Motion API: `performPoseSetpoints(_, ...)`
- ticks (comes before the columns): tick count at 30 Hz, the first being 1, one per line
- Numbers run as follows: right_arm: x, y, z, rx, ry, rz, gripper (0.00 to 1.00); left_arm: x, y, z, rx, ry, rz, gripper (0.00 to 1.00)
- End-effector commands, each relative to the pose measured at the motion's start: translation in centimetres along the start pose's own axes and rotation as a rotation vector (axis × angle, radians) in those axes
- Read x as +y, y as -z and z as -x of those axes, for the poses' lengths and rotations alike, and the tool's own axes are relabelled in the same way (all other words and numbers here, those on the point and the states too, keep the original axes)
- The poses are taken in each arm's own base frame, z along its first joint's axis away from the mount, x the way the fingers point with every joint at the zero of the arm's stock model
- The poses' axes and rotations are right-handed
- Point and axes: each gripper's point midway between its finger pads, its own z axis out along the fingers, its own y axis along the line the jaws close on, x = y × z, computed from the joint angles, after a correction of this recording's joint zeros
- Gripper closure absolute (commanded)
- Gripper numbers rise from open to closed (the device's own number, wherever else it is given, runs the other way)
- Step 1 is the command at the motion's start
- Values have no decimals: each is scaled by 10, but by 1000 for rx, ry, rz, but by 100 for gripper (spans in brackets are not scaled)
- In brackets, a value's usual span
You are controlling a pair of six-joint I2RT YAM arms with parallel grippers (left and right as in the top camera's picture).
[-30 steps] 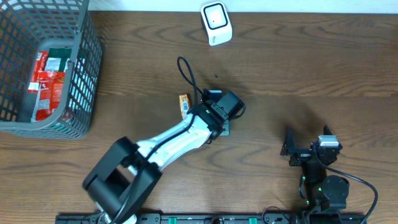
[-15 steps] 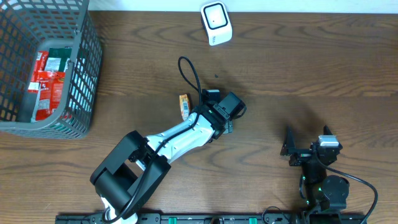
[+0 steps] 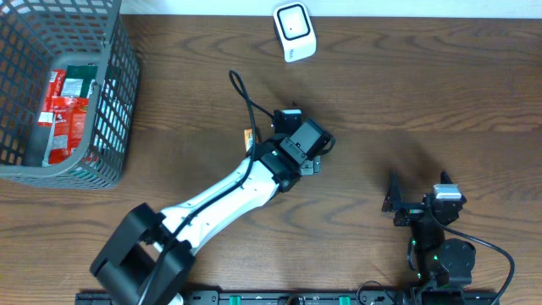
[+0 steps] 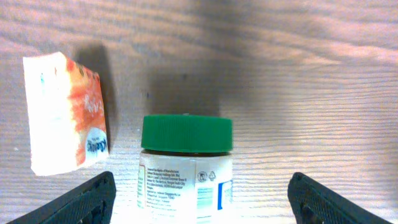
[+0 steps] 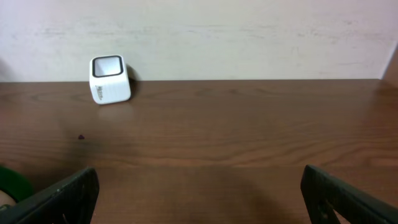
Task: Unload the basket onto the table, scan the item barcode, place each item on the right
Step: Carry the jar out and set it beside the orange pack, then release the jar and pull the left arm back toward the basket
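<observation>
A white jar point(image 4: 185, 180) with a green lid point(image 4: 186, 133) lies on the wooden table, its printed label facing up. My left gripper point(image 4: 200, 200) is open, one finger on each side of the jar and apart from it. From overhead the left gripper point(image 3: 286, 127) hides the jar. The white barcode scanner point(image 3: 294, 30) stands at the table's back edge and also shows in the right wrist view as scanner point(image 5: 110, 78). My right gripper point(image 3: 419, 183) rests open at the front right with nothing between its fingers point(image 5: 62, 198).
An orange and white packet point(image 4: 65, 113) lies just left of the jar, and a sliver of that packet point(image 3: 250, 139) shows overhead. A grey wire basket point(image 3: 59, 174) with red packets point(image 3: 61, 106) stands at the far left. A black cable point(image 3: 247, 93) loops behind the left wrist.
My left wrist has shifted a little toward the back of the table and its elbow has swung left. The right arm has not moved.
</observation>
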Motion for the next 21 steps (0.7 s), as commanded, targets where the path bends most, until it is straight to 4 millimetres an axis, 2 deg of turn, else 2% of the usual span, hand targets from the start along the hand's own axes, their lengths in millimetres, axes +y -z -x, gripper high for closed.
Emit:
performPoseSetpoints(1, -1, 0, -1, 1, 4, -3, 1, -2, 21, 17, -59, -44, -23, 11)
performPoseSetpoints(7, -1, 0, -1, 1, 4, -3, 1, 6, 56, 37, -145, -107, -22, 11)
performPoseSetpoints(10, -1, 0, -1, 1, 4, -3, 1, 28, 86, 52, -193, -98, -1, 11)
performPoseSetpoints(13, -1, 0, -1, 1, 4, -3, 1, 59, 113, 69, -242, -55, 37, 11)
performPoseSetpoints(21, -1, 0, -1, 1, 4, -3, 1, 167, 179, 99, -369, 156, 166, 11)
